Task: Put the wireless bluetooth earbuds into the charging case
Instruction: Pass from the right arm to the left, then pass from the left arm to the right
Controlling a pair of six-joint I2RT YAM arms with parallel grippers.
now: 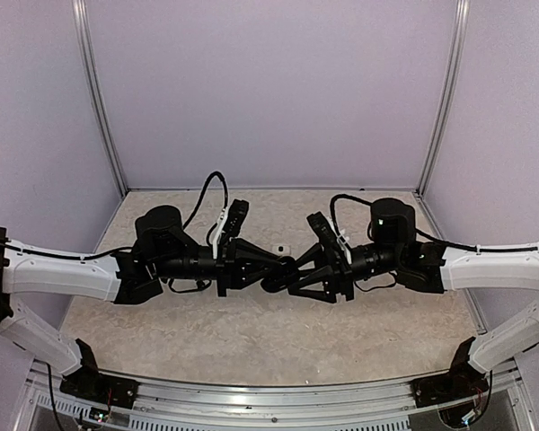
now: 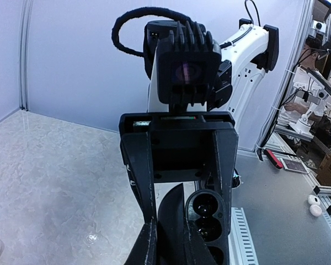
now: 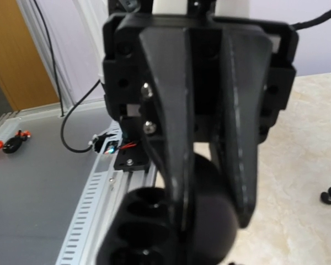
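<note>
Both arms reach in to the middle of the table (image 1: 251,341), with the grippers tip to tip and raised off the surface. The left gripper (image 1: 283,269) has its jaws closed on the charging case (image 2: 207,221). In the right wrist view its 2 fingers (image 3: 174,138) pinch the rounded black lid (image 3: 209,221), which is hinged open. The right gripper (image 1: 294,278) has its jaws apart, 1 finger on each side of the case; I can't tell whether either finger touches it. The case is black and held in the air between the 2 grippers. Its base lies just near of the lid, with the cavities facing up. The row of cavities, the long axis, seems to run left-right along the line of the grippers, but the tilt isn't clear. The cavities look dark and glossy, and I can't tell whether a bud sits in any of them. 1 tiny black curled piece, likely an earbud (image 3: 329,196), lies on the table on the far side of the grippers, apart from the case. It is too small to tell which way it points. A small white object (image 1: 281,249) also sits on the table just far of the gripper tips.
</note>
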